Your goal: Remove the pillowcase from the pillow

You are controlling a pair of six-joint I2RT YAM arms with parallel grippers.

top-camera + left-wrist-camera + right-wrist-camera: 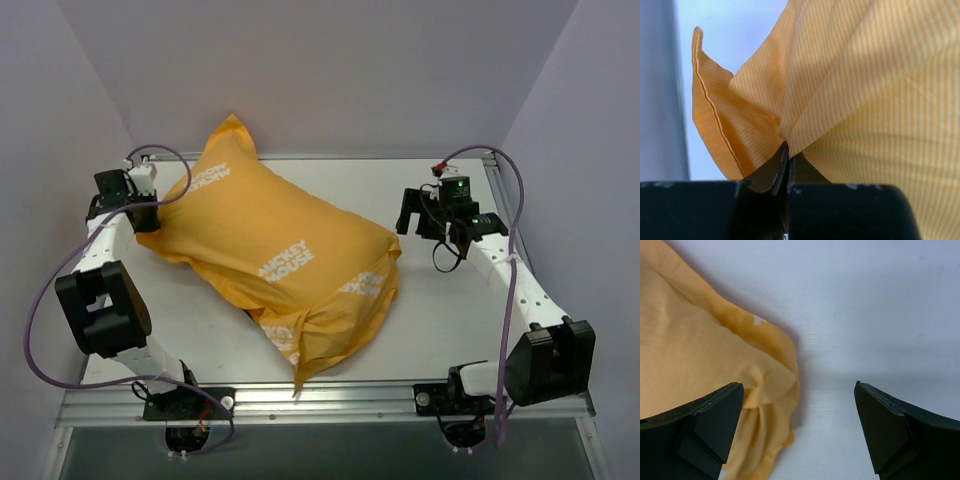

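White "MICKEY MOUSE" print on pillowcase (283, 255), mid panel, legible in top view. Same wording rptd nr far corner, rt edge & near fold; creased, only partly readable.

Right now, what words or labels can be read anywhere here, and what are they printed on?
"MICKEY MOUSE": white print running slantwise across the middle of the orange pillowcase.
Similar prints near its far corner, right edge and near fold: too turned or creased to read surely.
No other text can be read.
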